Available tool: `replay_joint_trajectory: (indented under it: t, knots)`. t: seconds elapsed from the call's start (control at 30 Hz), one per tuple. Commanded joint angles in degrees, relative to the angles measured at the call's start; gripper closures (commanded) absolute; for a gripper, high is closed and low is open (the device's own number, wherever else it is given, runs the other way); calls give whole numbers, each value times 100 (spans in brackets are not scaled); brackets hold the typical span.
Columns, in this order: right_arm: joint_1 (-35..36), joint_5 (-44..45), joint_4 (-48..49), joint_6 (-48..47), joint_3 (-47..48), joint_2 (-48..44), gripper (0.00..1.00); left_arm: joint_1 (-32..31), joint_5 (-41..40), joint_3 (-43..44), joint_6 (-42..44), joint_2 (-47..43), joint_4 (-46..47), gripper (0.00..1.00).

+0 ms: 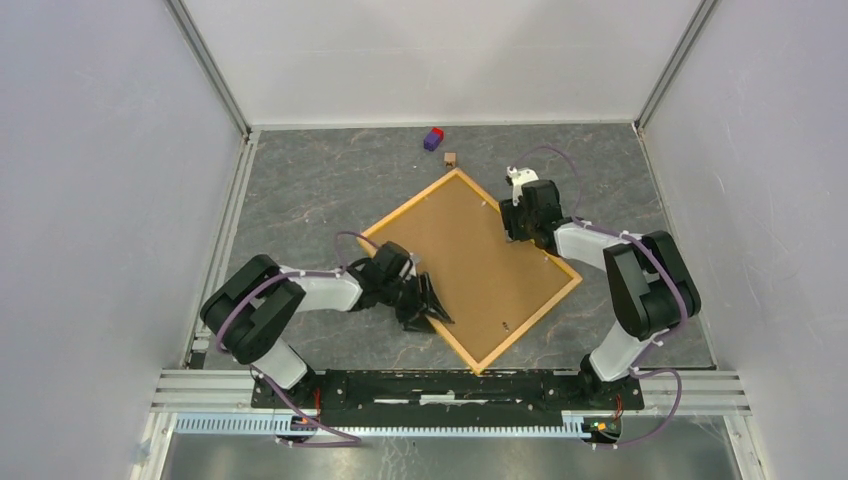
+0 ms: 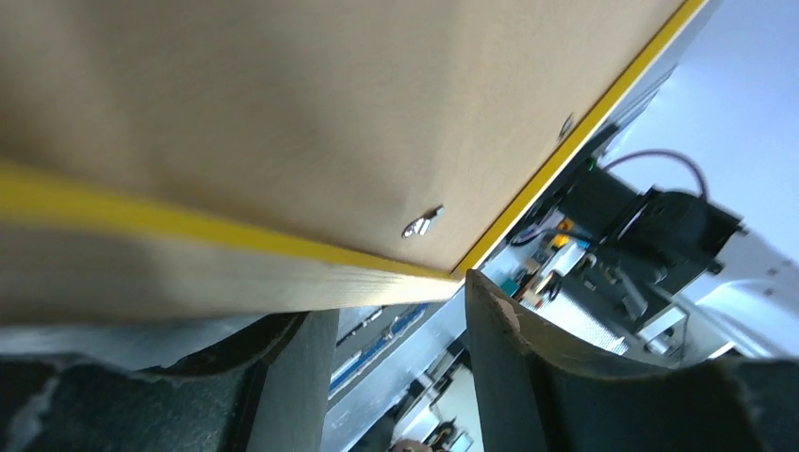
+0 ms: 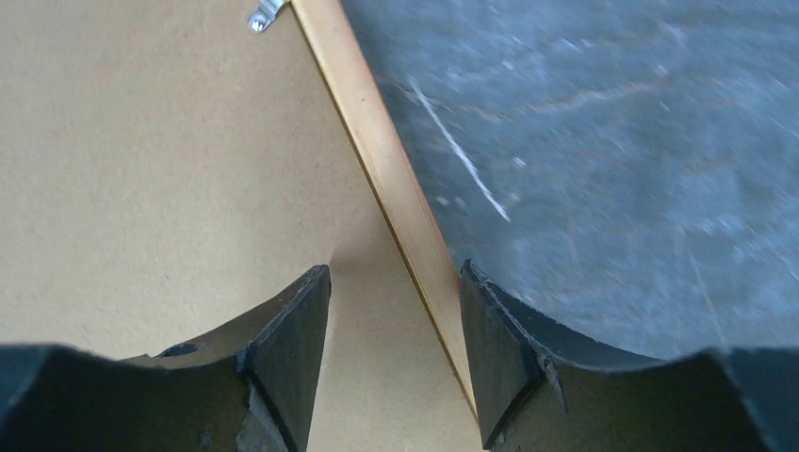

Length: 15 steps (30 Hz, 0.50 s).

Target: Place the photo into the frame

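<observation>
The frame (image 1: 410, 203) lies back-up on the counter (image 1: 300, 190), turned like a diamond, with a brown board (image 1: 470, 255) filling it. Can't tell if the photo's under there. The right claw (image 3: 394, 273) is half open and straddles the far-right rail, one finger over the board and one over the counter. The left claw (image 2: 396, 301) is half open too, at the near-left edge, gripping nothing. Its view is blurry and cropped.

Large thin rectangular orange-yellow wood frame (image 1: 409, 204) lies back-up around the middle of the grey marbled desk (image 1: 320, 180), turned diamond-wise: one corner points to the far edge, the opposite one to the near edge. A plain brown backing board (image 1: 470, 260) fills it, with small metal clips (image 3: 266, 13) at the rim.
</observation>
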Motion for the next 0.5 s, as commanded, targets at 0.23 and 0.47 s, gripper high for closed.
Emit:
replay_joint_trajectory:
  t: [0.23, 0.47]
  knots:
    - [869, -2250, -1282, 254, 2253, 1513, 29, -1035, -920, 331, -802, -155, 1445, 38]
    - [1040, -1546, -2711, 448, 3614, 1090, 15, -899, -386, 451, -21, -853, 1410, 30]
